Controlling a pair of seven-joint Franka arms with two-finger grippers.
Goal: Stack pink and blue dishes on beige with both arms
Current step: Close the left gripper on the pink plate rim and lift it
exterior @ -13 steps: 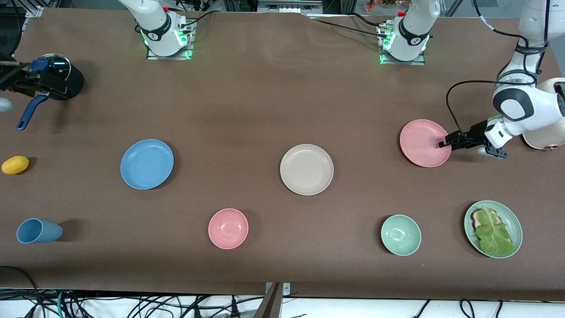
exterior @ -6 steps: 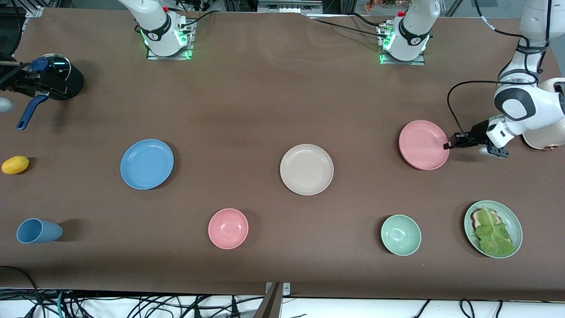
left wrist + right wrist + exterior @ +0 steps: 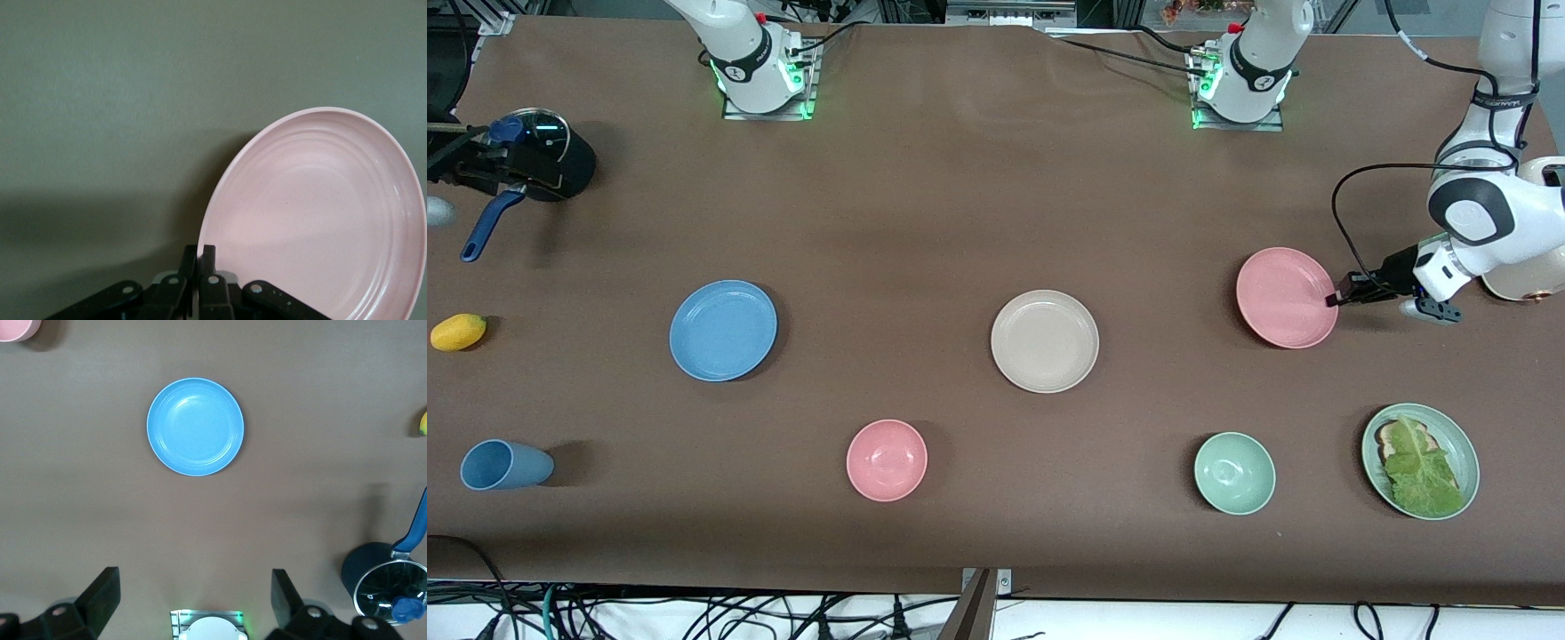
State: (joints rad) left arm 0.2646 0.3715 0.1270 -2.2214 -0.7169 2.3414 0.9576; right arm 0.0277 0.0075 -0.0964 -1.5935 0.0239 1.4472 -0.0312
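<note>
While our left hand [image 3: 1332, 300] pinches the pink plate's [image 3: 1282, 296] rim near the left arm's desk edge, our right hand [image 3: 193, 600] waits wide open and empty above the blue plate [image 3: 723, 330]. Next we should lift pink onto the beige plate [image 3: 1044, 340] mid-desk.

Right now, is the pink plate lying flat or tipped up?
Tipped up. The left gripper is shut on the pink plate at its rim, and the left wrist view shows it slanted above its shadow.

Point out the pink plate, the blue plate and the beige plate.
pink plate [image 3: 1282, 295], front view, middle of its face.
blue plate [image 3: 195, 427], right wrist view, centre.
beige plate [image 3: 1044, 340], front view, centre.
</note>
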